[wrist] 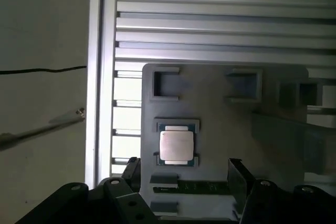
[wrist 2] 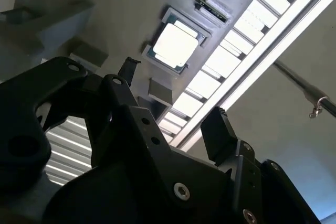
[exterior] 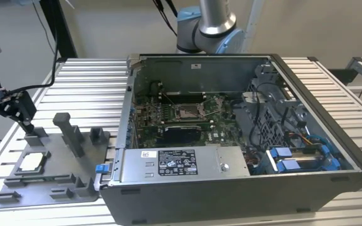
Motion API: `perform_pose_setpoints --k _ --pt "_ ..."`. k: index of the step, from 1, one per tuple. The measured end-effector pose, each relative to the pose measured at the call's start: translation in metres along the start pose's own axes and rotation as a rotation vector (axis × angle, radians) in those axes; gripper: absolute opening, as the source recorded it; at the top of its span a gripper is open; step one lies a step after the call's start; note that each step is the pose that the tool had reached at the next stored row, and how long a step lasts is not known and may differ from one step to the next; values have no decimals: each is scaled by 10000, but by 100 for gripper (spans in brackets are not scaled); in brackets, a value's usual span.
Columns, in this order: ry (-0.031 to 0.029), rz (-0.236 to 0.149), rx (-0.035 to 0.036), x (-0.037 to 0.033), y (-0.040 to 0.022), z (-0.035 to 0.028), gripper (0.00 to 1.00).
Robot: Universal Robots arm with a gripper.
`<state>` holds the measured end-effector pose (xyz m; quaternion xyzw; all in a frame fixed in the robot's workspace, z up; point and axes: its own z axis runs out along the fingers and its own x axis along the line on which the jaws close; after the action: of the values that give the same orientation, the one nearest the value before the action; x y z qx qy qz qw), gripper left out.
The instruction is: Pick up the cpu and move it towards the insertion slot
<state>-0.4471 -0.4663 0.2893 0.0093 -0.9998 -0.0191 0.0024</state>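
The end effector (exterior: 25, 123) is hovering above the grey fixture tray (exterior: 61, 162) on the tabletop (exterior: 80, 94), its fingers spread and gripping nothing; the cpu (exterior: 33, 161) is lying flat in a recess of that tray, untouched; the insertion slot (exterior: 189, 111) is sitting inside the open computer case (exterior: 231, 193) beside the tray.

Glare whitens the cpu (wrist 2: 173, 45) in the dim second wrist view.

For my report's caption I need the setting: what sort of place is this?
Probably a robotics lab or test bench for computer assembly: an open computer case sits on a slatted metal table, a robot arm rises behind it, and a grey tray holds a chip.
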Motion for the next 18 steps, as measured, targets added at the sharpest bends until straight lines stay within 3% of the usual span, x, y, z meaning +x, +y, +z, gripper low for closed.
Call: perform_pose_setpoints --k 18 --pt "-1 0 0 0 -99 305 100"
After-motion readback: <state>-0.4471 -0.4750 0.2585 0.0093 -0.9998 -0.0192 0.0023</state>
